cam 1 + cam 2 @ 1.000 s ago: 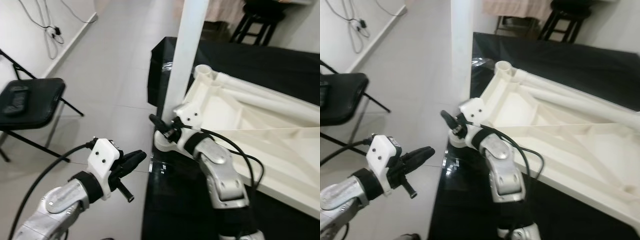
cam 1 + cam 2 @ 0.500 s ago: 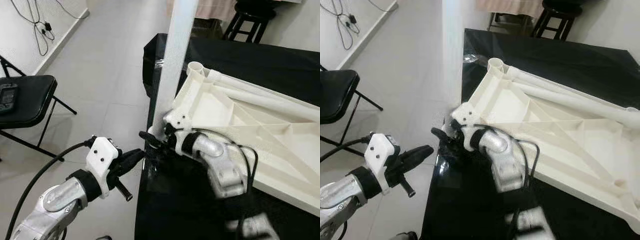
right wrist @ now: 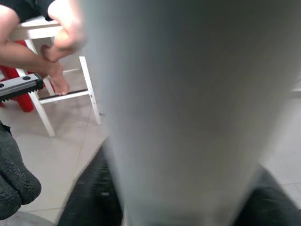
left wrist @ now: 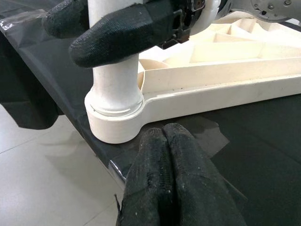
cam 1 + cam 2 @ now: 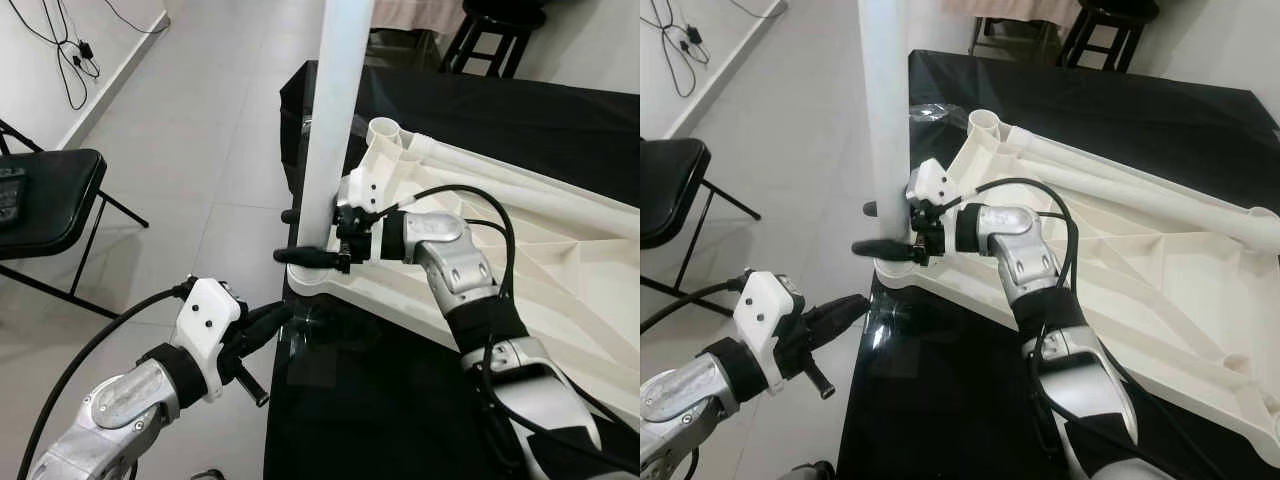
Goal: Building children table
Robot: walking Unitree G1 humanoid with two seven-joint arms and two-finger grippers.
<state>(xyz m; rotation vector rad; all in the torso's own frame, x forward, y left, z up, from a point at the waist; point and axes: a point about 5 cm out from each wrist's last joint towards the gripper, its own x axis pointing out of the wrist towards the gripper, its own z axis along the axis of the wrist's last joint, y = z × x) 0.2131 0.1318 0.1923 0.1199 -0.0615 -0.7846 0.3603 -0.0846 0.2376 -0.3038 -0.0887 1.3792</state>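
Note:
A white children's table top [image 5: 560,250] lies upside down on a black cloth [image 5: 400,400]. A white table leg [image 5: 335,110] stands upright in its near corner socket [image 4: 115,122]. My right gripper [image 5: 285,236] holds this leg just above the socket, one black finger [image 4: 117,33] in front of it and the other behind, pressed on it. My left gripper [image 5: 280,315] hovers below and left of that corner, off the cloth's edge, with its fingers [image 4: 171,141] shut together on nothing.
Another open socket [image 5: 385,130] and long white tubes [image 5: 520,185] lie along the table top's far side. A black folding chair [image 5: 40,200] stands on the tiled floor at the left, a black stool [image 5: 495,25] at the back. A person's bare feet [image 3: 56,70] rest by a white chair.
My right arm has swung round from below the corner, and its gripper now grasps the leg a little higher up. The left gripper has hardly moved. The camera has shifted.

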